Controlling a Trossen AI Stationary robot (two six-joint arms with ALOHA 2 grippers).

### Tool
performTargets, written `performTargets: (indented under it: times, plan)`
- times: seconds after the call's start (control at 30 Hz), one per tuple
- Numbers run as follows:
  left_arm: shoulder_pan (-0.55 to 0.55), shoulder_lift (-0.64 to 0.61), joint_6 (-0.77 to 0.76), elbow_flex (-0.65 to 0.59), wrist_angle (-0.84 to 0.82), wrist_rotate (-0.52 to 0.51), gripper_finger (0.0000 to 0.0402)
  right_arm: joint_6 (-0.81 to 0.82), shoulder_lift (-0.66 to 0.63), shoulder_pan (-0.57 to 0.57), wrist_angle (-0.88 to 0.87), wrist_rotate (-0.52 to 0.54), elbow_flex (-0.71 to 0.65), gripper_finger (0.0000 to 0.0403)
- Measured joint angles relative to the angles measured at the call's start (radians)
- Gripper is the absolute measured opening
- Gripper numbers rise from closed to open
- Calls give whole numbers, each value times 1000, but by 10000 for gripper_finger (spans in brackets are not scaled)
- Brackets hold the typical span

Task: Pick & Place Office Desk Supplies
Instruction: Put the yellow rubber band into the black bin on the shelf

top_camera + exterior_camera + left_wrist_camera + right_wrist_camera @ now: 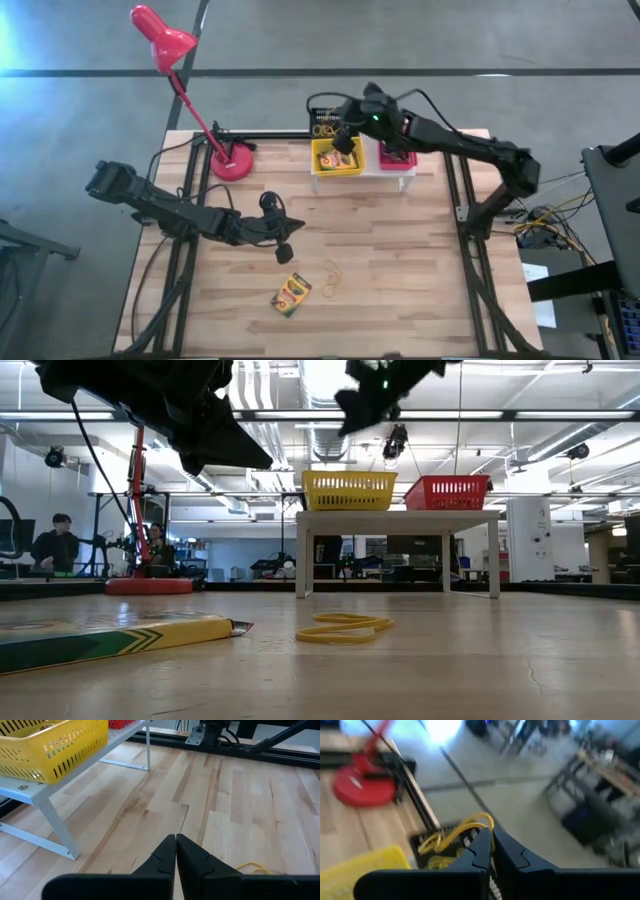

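While both arms are up off the table, this is how things lie.

Right gripper (pixel 343 137): it hangs over the back of the table, above where the yellow basket (pixel 337 158) meets the black basket (pixel 322 122). Its fingers are pressed together. A yellow band (pixel 465 827) shows right by the tips in the right wrist view, but that view is smeared, so it may be pinched or may just lie in the black basket below.

Left gripper (pixel 284 238): it hovers over the middle of the table, fingers closed on nothing.

Baskets: the yellow basket and the red basket (pixel 397 155) sit side by side on the white stand (pixel 400 172). The black basket is just behind the yellow one.

Crayon box (pixel 291 294): it lies flat near the front edge, well away from the baskets.

Rubber bands (pixel 331 275): they lie loose on the wood, just beside the crayon box.

Red lamp (pixel 165 40): it stands at the back left corner.

What could go wrong: if a band is held, it could drop on the rim between two baskets. The thin bands lie flat, so closed fingers may slide over them. The left arm could bump the lamp pole when it swings.
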Motion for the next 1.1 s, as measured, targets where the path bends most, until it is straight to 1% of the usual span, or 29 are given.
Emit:
performTargets:
  times: [0.17,0.27,0.37,0.47,0.63,0.73,0.87,1.0,1.1]
  plan:
    - [0,0,0,0,0,0,19,80,86,-59,-156,-8,69,9]
    - [0,0,0,0,0,0,19,74,111,-78,-248,-8,86,17]
    - [0,0,0,0,0,0,19,84,111,-86,-280,-8,89,41]
    - [0,0,0,0,0,0,19,119,91,-90,-309,-7,89,75]
    - [0,0,-1,0,0,0,19,155,18,-81,-337,-13,90,132]
    - [0,0,-4,0,0,0,19,165,-42,-47,-352,-60,78,155]
    - [0,0,-4,0,0,0,19,216,-114,31,-377,-122,36,168]
    - [0,0,-4,0,0,0,19,227,-191,165,-376,-119,-52,171]
    - [0,0,-4,0,0,0,19,260,-238,295,-346,-120,-161,166]
